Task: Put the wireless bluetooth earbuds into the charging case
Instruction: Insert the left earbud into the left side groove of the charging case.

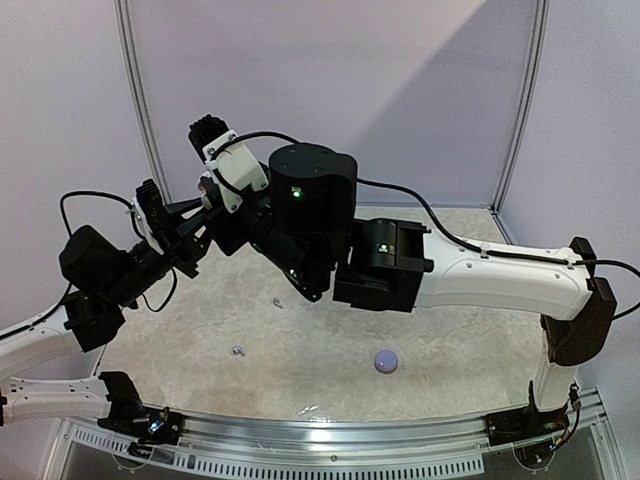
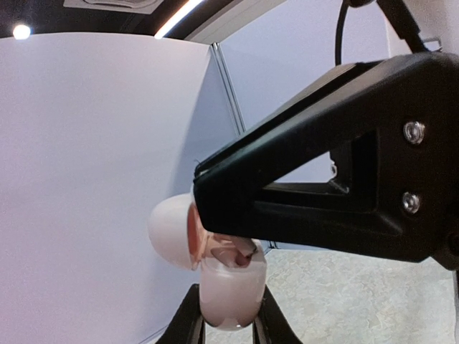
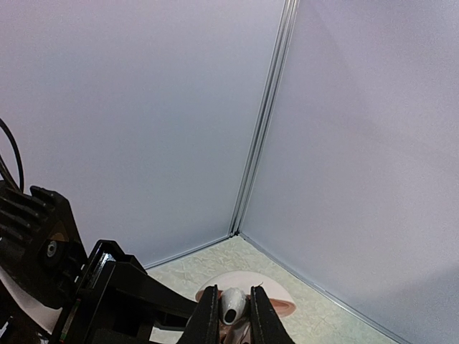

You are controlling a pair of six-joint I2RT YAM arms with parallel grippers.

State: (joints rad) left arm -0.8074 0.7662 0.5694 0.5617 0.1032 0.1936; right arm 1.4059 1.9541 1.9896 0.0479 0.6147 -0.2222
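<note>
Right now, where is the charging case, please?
Top view, left: the left gripper holds the open charging case aloft, beside the earbud in the right gripper.

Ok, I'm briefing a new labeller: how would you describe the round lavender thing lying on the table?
In the overhead view, start at the right arm's white forearm and drop towards the curved front rail. On the speckled table between them lies a small pale lavender pebble. Unlike the two tiny whitish bits to its left, it is round and larger.
</note>
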